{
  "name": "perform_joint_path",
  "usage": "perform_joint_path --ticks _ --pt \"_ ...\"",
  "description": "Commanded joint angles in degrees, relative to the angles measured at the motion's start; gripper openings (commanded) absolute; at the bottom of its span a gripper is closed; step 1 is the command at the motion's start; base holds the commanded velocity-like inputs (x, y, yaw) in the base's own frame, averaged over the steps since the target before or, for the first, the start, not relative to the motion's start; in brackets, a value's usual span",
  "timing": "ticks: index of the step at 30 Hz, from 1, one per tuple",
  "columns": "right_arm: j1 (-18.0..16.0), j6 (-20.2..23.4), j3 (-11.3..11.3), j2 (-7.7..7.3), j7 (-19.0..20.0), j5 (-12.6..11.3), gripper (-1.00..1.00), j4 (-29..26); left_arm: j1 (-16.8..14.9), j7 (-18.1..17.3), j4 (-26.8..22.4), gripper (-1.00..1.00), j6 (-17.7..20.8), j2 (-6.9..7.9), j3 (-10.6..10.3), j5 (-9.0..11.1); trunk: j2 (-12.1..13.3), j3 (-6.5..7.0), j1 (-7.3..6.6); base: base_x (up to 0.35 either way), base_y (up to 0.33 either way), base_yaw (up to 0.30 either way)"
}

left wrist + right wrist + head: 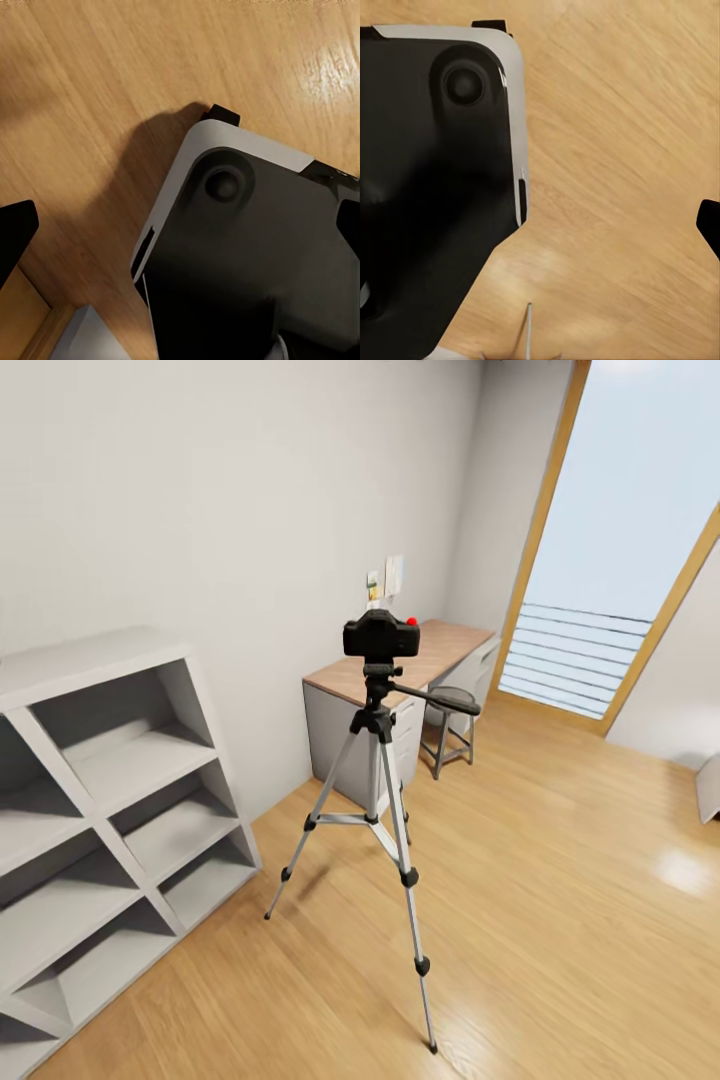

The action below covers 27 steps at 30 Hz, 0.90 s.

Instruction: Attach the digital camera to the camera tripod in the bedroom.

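The digital camera (pixel 381 635) sits atop the camera tripod (pixel 378 760); task looks done. Grippers' spread: cannot tell.

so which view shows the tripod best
The head view: the tripod stands whole on the wood floor, all three legs visible, the camera sitting on its head. The right wrist view catches just a thin silver sliver, possibly a leg; the left wrist view looks at floor.
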Motion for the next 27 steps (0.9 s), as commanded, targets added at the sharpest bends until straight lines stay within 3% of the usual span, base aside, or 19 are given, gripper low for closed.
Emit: perform_joint_path --ticks 1,27 --pt "-0.08 -0.36 0.49 0.0 0.26 -0.61 1.0 0.19 -0.04 0.05 0.0 1.0 0.02 0.0 0.27 0.17 -0.1 -0.01 0.03 0.0 0.0 0.0" --pt "0.0 -0.92 0.5 -0.06 0.59 -0.54 1.0 0.19 -0.04 0.06 0.0 1.0 0.02 0.0 0.24 0.14 -0.1 2.42 0.03 0.0 0.0 0.0"
